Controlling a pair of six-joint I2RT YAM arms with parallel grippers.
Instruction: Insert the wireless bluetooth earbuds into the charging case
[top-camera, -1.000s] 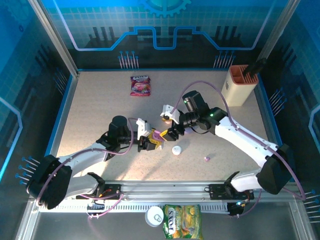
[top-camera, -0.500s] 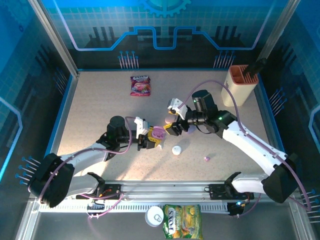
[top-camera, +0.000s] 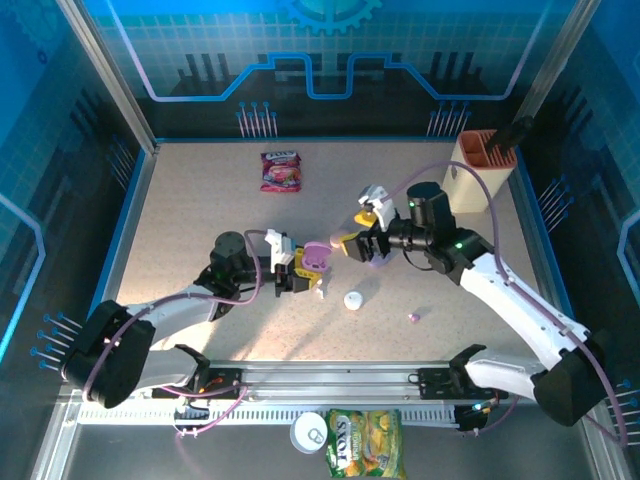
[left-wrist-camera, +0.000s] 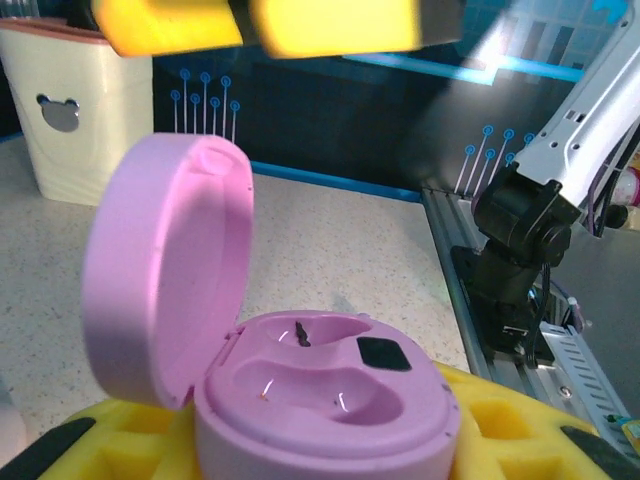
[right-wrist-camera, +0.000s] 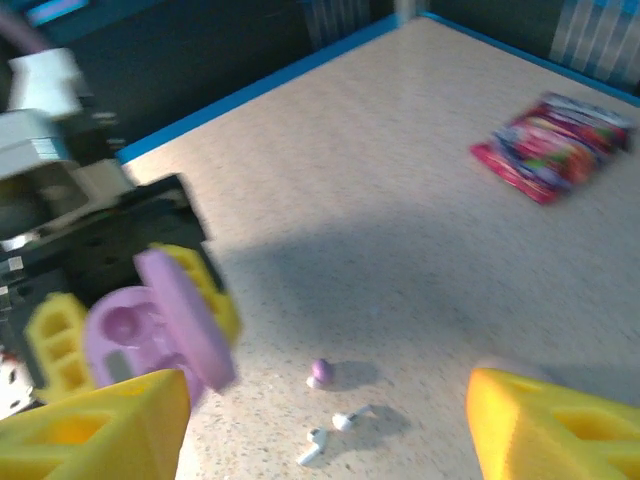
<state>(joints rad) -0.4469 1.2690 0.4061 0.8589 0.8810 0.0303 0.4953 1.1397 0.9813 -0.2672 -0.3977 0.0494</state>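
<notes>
desk (top-camera: 200, 200) speckled beige, blue walls (top-camera: 320, 50) around | left hand (top-camera: 300, 281) grips open pink charging case (left-wrist-camera: 320, 390) | right hand (top-camera: 362, 238) open, empty | white earbuds (right-wrist-camera: 330, 430) blurred

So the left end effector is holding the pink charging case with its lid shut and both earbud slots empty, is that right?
Not quite: the lid stands open, tipped up. The left wrist view shows it. The rest is right: the left end effector grips the pink charging case, and both slots are empty.
</notes>
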